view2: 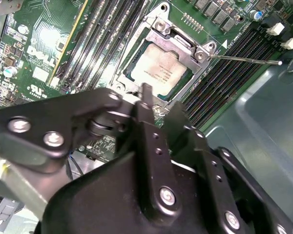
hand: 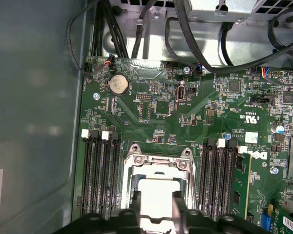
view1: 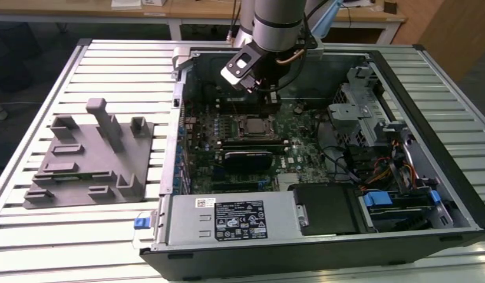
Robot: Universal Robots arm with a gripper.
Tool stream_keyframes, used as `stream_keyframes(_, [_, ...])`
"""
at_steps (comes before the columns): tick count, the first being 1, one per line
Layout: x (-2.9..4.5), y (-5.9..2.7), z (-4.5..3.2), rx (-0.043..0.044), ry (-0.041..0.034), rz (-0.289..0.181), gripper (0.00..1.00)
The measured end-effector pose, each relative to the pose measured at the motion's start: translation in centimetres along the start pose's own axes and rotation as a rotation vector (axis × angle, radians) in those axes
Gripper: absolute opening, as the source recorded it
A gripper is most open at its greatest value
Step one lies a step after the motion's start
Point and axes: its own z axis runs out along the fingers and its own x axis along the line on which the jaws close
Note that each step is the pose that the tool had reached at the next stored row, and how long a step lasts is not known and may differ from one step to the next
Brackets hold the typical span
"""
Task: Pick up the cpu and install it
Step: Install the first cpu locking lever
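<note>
The pale silver square cpu (view2: 158,68) lies flat inside the metal socket frame (view2: 158,25) on the green motherboard (view1: 301,127), near the middle of the exterior view. The black two-fingered gripper (view2: 161,103) hovers just above it. Its fingers are parted and empty, set narrower than the chip, I'd guess.

Silver-grey cylindrical arm (view1: 277,23), black gripper (view2: 161,100) studded with silver screws (view2: 167,196), coppery cable (view1: 293,56) at the wrist.

One cpu (view2: 158,68), one pincer (view2: 161,105)
</note>
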Motion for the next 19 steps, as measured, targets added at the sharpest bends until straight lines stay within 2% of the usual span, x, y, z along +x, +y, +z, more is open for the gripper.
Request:
stream_keyframes(3, [0.0,0.0,0.0,0.0,0.0,0.0,0.27])
stream_keyframes(6, [0.0,-0.01,0.0,0.0,0.0,0.0,0.11])
stream_keyframes(19, [0.0,-0.03,0.0,0.0,0.0,0.0,0.11])
